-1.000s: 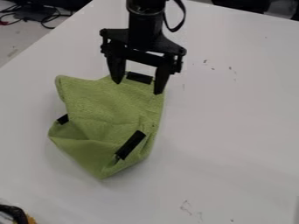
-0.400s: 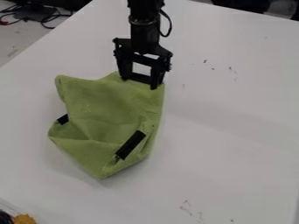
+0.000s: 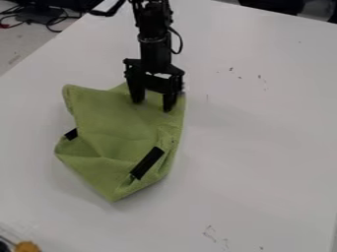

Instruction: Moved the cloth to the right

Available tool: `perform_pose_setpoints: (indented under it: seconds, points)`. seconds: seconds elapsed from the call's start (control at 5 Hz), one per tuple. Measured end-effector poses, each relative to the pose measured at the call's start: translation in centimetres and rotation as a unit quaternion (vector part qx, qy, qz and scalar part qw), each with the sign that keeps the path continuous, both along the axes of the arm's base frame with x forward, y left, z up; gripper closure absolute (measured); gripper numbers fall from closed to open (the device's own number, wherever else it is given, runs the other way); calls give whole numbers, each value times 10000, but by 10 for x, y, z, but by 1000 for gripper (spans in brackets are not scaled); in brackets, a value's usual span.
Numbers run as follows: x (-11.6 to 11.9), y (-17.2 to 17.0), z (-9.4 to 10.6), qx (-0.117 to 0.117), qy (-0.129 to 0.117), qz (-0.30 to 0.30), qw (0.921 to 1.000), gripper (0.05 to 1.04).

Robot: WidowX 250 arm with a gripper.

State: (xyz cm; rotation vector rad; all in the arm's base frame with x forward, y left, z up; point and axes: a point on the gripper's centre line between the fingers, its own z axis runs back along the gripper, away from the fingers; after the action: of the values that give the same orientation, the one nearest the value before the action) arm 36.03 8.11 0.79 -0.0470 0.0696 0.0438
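The black gripper (image 3: 152, 105) hangs over the upper right part of the green cloth (image 3: 118, 120), its two fingertips apart with green fabric visible between them. Whether the tips touch the fabric I cannot tell. Crumpled and partly folded, the cloth lies left of the middle of the view, with one black strip on its lower right side and another at its left edge.
The cloth lies on a white table (image 3: 263, 147) with small dark marks at its upper right and lower edge. Dark cables (image 3: 33, 19) are at the upper left. An orange object (image 3: 26, 246) sits in the bottom left corner.
The gripper has moved slightly left and down over the cloth, and its fingers stand closer together than a second ago. The cloth has stayed in place. The objects at the bottom left corner have shifted.
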Motion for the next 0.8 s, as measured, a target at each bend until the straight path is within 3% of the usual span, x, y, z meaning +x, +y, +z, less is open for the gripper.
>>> perform_pose_setpoints:
  seconds: [0.8]
  points:
    - [27, -35, -6, 16, -14, -584, 9983, 83]
